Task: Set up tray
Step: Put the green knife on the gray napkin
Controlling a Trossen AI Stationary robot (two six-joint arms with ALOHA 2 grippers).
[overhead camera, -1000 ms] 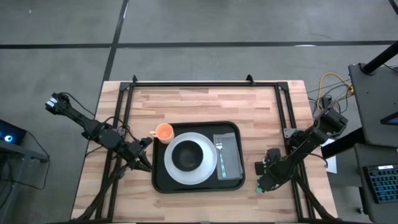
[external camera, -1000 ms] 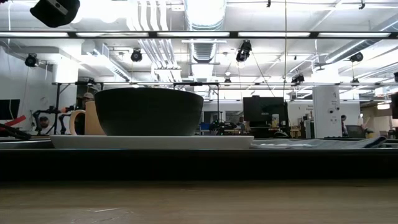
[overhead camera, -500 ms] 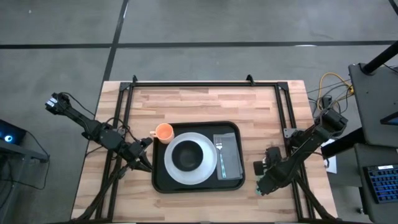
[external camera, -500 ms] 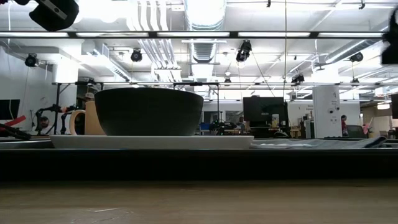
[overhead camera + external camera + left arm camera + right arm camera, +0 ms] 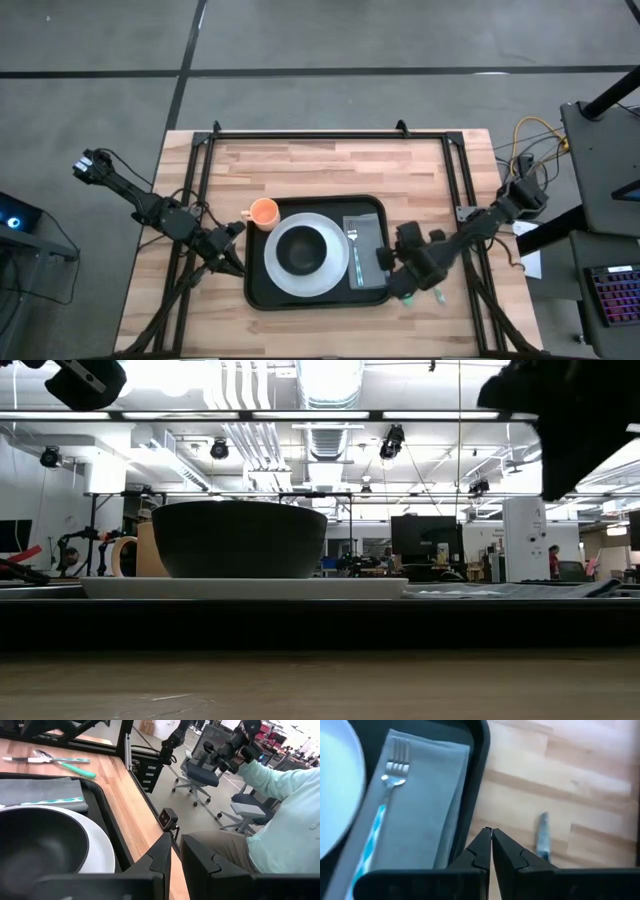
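The black tray (image 5: 262,290) lies mid-table and carries a white plate (image 5: 325,282) with a black bowl (image 5: 300,253). A grey napkin (image 5: 372,245) with a fork (image 5: 353,255) on it also lies in the tray. An orange cup (image 5: 263,212) stands at the tray's far left corner. My right gripper (image 5: 393,272) is shut and hovers over the tray's right rim (image 5: 481,765), beside the napkin (image 5: 427,795) and fork (image 5: 390,777). My left gripper (image 5: 236,267) waits shut by the tray's left rim.
A green-handled spoon (image 5: 65,764) and a knife (image 5: 543,837) lie on the wood right of the tray, also seen at utensils (image 5: 438,295). A black frame (image 5: 330,133) borders the table's far side. A person in a light sleeve (image 5: 280,785) sits beyond the near edge.
My right gripper has moved from the table's right side toward the left, to above the tray's right rim, and its arm now shows high in the low view. The utensils stay on the wood behind it. The tray, plate, bowl and cup have not moved.
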